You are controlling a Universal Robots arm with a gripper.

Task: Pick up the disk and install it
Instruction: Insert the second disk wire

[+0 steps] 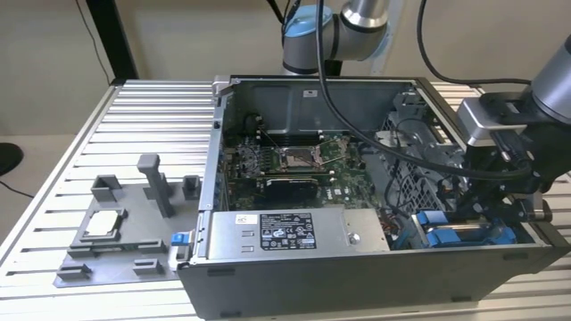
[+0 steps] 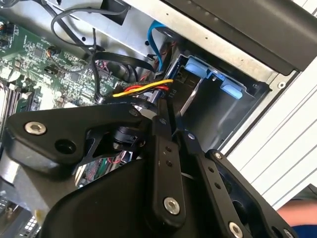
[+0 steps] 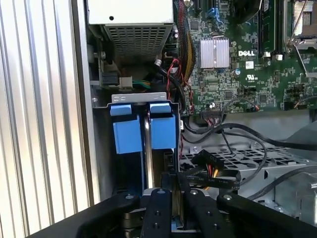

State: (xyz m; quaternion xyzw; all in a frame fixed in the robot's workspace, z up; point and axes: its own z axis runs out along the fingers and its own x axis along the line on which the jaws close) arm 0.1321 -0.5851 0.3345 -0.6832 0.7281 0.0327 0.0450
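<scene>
Pincer [image 3: 176, 182], mine: black linkage in both wrist views, poised over the drive bay in the corner of the computer case [image 1: 357, 284]. Whether it is open or clamped on anything, I cannot tell.

Exterior view, its left to its right:

1. Table [image 1: 134, 120]: ribbed metal top.
2. Grey tray [image 1: 125, 264]: moulded posts and pockets, lying on the table beside the case. One pocket holds a small square silver chip [image 1: 104, 223].
3. Computer case: side panel off, interior exposed.
4. Power box [image 1: 295, 231]: grey with a white label, along the near wall of the case.
5. Circuit board [image 1: 295, 160]: green, on the case floor behind the power box.
6. Disk [image 1: 464, 237]: blue plastic frame, standing on edge in the drive bay, directly under my pincer. In the first wrist view, two blue blocks [image 3: 162, 131] flank a thin silver edge.
7. Cables [image 3: 218, 173]: black, with red and yellow strands, just beside the bay.
</scene>
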